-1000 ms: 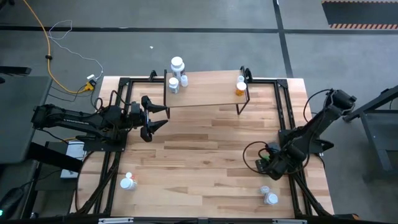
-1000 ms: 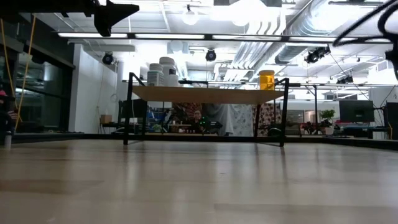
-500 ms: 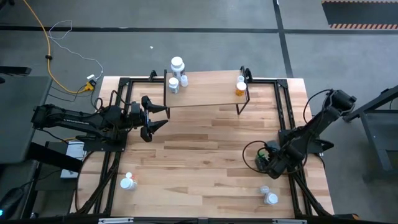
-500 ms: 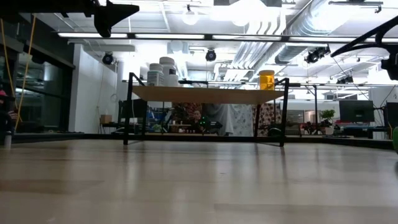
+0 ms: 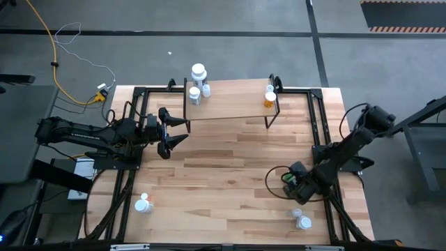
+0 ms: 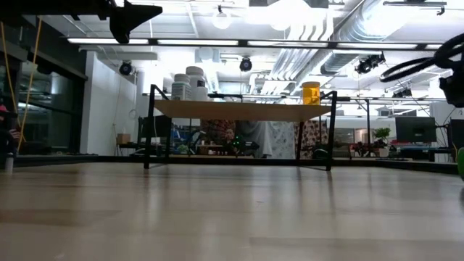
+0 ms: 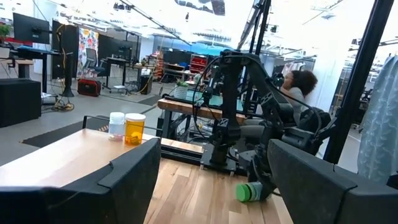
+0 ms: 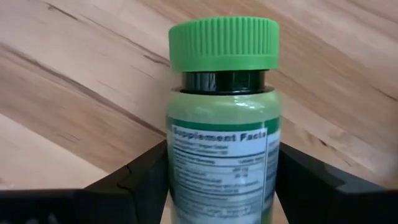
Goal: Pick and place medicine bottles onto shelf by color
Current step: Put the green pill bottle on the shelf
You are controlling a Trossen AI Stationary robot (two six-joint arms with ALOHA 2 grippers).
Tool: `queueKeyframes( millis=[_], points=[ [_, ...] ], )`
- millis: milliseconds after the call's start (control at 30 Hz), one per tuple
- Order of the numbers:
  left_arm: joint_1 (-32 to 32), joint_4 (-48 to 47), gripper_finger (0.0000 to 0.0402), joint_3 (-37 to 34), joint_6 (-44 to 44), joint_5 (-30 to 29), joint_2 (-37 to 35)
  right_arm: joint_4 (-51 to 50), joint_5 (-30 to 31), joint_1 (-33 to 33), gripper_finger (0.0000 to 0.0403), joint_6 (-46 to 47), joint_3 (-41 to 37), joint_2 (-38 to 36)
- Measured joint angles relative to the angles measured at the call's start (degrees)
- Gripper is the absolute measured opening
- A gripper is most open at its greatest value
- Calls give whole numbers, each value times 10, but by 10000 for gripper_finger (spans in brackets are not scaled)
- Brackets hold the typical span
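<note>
The light-wood shelf stands at the table's far side. On its left end stand white bottles; on its right end stand an orange bottle and a white one. My right gripper is low over the table's right part, shut on a green-capped bottle, which also shows in the left wrist view. My left gripper is open and empty, just left of the shelf's near-left leg. A white bottle with a red top lies near the front left, and two white ones at the front right. My right gripper pinches the green bottle's body between its two fingers, one on each side of the label. The bottle lies across the fingers, its green cap pointing toward the table's left, on its side and close to the tabletop. Whether it touches the table I cannot tell.
Black frame rails run along the table's left and right sides. A cable loops on the table beside my right gripper. Bare wood lies between the shelf and the front edge. A person shows in the room beyond.
My right gripper has turned a little, carrying the green bottle low over the wood, and its arm has dropped lower. My left arm has kept still.
</note>
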Motion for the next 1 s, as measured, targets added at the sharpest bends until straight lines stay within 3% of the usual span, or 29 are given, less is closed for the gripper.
queueKeyframes(
  millis=[167, 300, 533, 733, 1000],
  points=[
    [0, 0, 287, 0, -2, 0, 0, 21, -2, 0, 233, -8, -3, 16],
    [0, 0, 287, 0, -2, 0, 0, 48, 27, 0, 202, -29, -3, 17],
    [0, 0, 287, 0, 0, 0, 0, 175, 157, -1, 177, -147, -3, 17],
    [0, 0, 287, 0, -1, 0, 0, 308, 297, -32, 187, -311, -3, 17],
    [0, 0, 287, 0, -2, 0, 0, 488, 469, -121, 190, -628, -2, 17]
  ],
)
